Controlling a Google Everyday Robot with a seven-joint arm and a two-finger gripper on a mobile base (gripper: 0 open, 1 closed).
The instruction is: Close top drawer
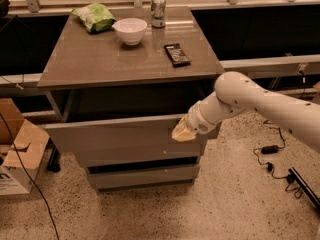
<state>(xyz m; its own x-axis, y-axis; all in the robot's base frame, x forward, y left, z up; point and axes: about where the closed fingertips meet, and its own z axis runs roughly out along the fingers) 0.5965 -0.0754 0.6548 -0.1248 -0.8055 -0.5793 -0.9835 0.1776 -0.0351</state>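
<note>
I am seeing the pincer (183,132) pressing its pale yellowish tip against the right end of the top drawer (115,140), just under that front's upper edge; I cannot tell how wide it is standing, since the tip is reading as one blunt shape; the white arm (260,101) is reaching in from the right, bending at a rounded joint above the pincer. The top drawer is standing out from the cabinet, its plain grey front sitting forward of the desk (95,64) edge, with a dark opening showing between the front and the body behind it; a shorter grey drawer front (142,177) is sitting below it, set further back. On the desk, well away from the pincer, a white bowl (130,30) is resting near the far edge; a green bag (94,17) is lying to its left; a can (158,6) is standing upright to its right; a dark flat bar (177,54) is lying nearer the right side. A cardboard box (20,154) is sitting on the speckled floor at left; a black cable (270,150) is lying at right.
</note>
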